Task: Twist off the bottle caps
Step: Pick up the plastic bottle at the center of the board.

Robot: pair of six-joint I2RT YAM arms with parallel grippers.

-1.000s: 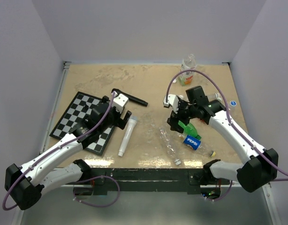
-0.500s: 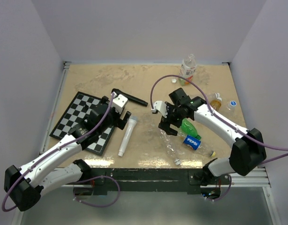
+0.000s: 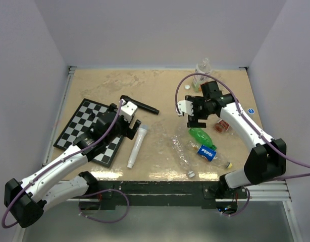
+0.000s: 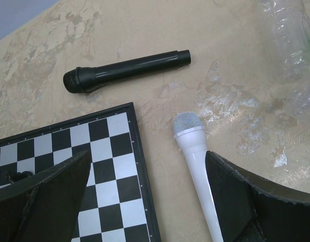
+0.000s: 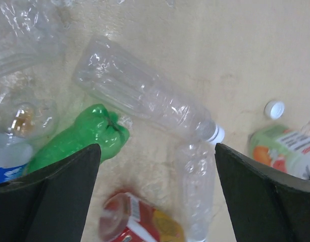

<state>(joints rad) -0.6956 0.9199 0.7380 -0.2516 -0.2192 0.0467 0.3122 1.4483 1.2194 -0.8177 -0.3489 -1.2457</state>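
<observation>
right wrist: loose white cap on table

Plastic bottles, at least seven: three clear bottles, one green bottle, one Pepsi bottle, one red-labelled bottle, one orange-and-green-labelled bottle. Bottle cap lying loose, one: one white cap. Microphones, two: one black microphone, one white microphone. Chessboard, one.
</observation>
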